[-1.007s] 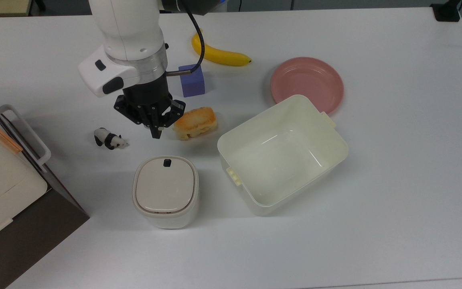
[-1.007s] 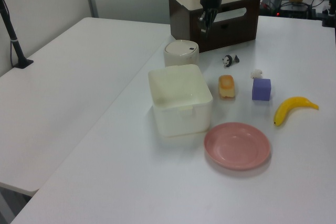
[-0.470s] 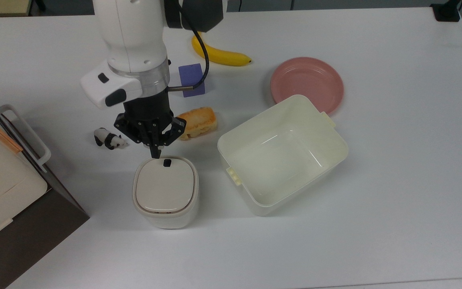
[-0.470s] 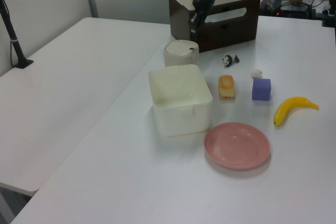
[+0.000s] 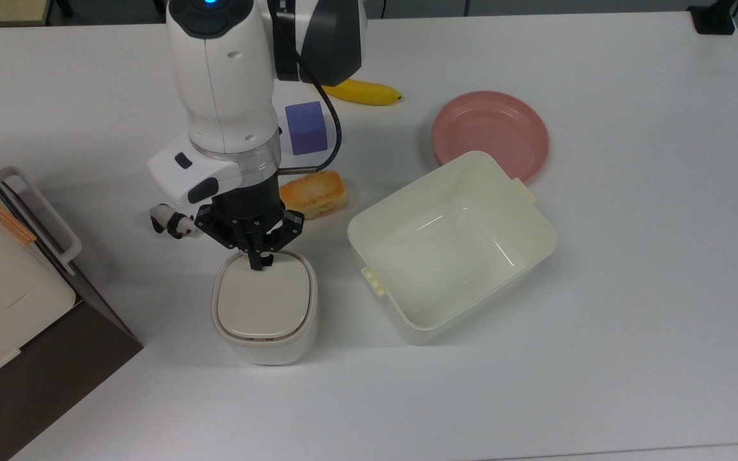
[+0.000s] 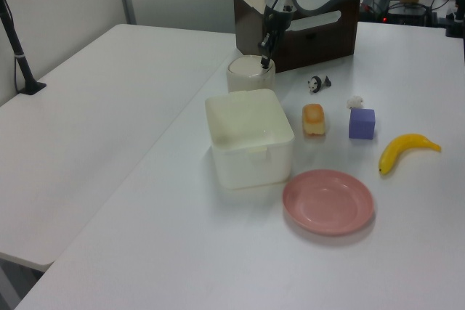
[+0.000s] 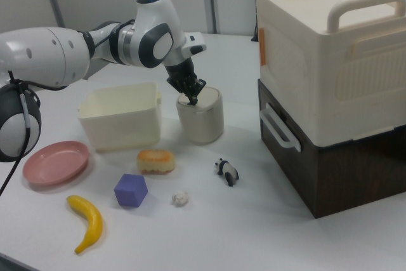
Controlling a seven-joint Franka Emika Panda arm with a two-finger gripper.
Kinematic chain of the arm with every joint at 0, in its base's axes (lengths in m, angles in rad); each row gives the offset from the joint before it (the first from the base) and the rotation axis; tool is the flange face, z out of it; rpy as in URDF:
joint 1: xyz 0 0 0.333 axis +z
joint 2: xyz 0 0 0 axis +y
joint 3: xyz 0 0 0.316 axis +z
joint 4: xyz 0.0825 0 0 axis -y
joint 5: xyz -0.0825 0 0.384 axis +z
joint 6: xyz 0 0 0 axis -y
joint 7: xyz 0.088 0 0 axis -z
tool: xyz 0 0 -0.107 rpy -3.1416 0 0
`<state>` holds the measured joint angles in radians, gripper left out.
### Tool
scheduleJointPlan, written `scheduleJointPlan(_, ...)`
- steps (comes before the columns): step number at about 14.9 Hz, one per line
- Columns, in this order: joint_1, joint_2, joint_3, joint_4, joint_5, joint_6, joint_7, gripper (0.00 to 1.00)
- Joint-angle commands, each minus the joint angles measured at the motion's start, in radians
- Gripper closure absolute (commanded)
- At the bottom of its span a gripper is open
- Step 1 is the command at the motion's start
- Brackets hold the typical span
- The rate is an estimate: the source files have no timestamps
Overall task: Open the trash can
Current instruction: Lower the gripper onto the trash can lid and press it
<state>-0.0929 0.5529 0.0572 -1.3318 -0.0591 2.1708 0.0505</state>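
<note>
Trash can [image 5: 264,307] lid button sits under my narrow-closed gripper [image 5: 256,262]; off-center press could slip, lid stays latched.

On my white counter [image 5: 631,320] I see an open cream tub [image 5: 452,246], with a pink plate [image 5: 491,131] just past it toward the top view's upper right. A bread roll [image 5: 313,193], a purple block [image 5: 306,127] and a banana [image 5: 369,93] run up the top view's middle, and a small panda figure [image 5: 167,221] lies near the roll's left. At the top view's left edge I make out a cream box on a dark brown cabinet [image 7: 330,150].
</note>
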Motion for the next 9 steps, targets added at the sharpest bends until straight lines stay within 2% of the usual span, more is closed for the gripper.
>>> scheduleJointPlan(1, 0.009, 0.013, 0.003, 0.009, -0.031, 0.014, -0.009, 1.00)
scheduleJointPlan(6, 0.007, 0.010, 0.004, 0.009, -0.033, 0.012, -0.006, 1.00)
scheduleJointPlan(9, 0.007, 0.012, 0.004, -0.017, -0.067, 0.012, -0.008, 1.00)
